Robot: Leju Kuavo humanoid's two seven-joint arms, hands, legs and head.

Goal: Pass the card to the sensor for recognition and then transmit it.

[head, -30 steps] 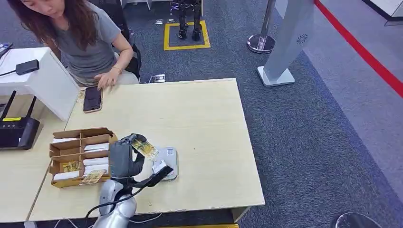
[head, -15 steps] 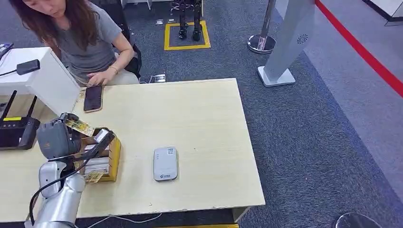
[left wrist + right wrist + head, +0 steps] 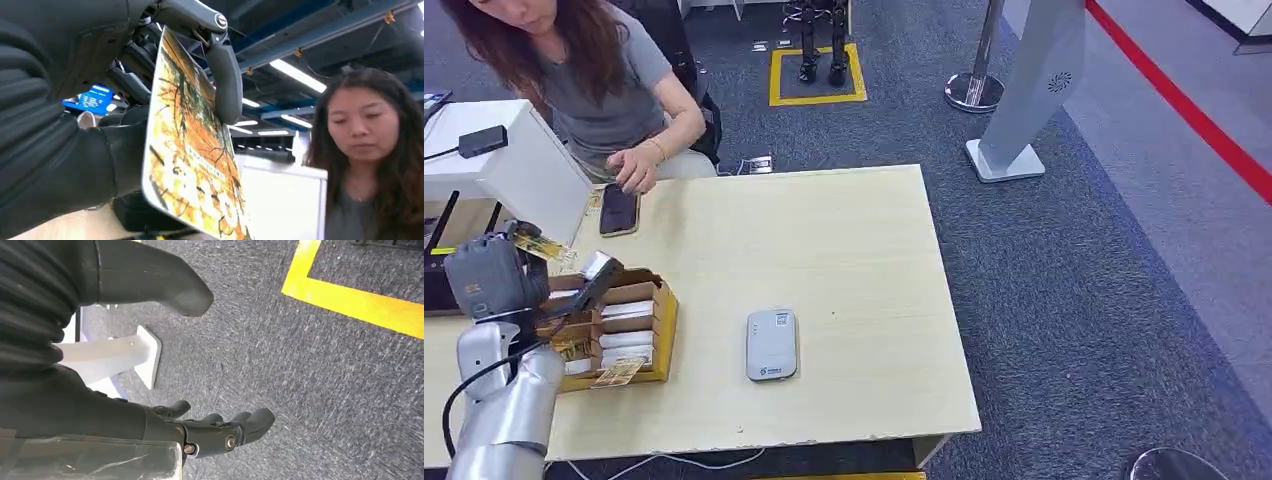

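Card (image 3: 542,246) has left the reader (image 3: 772,344): left hand (image 3: 499,275), still pinching it, has swung to nine o'clock toward the person (image 3: 609,90). Scan likely done; handover follows.

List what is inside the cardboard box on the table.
The cardboard box has compartments holding white card stacks and a yellow patterned card; another patterned card leans at its front. The left hand covers its far left corner.

The card's (image 3: 192,150) lower corner was cut off by the frame's bottom edge; its print was unreadable.
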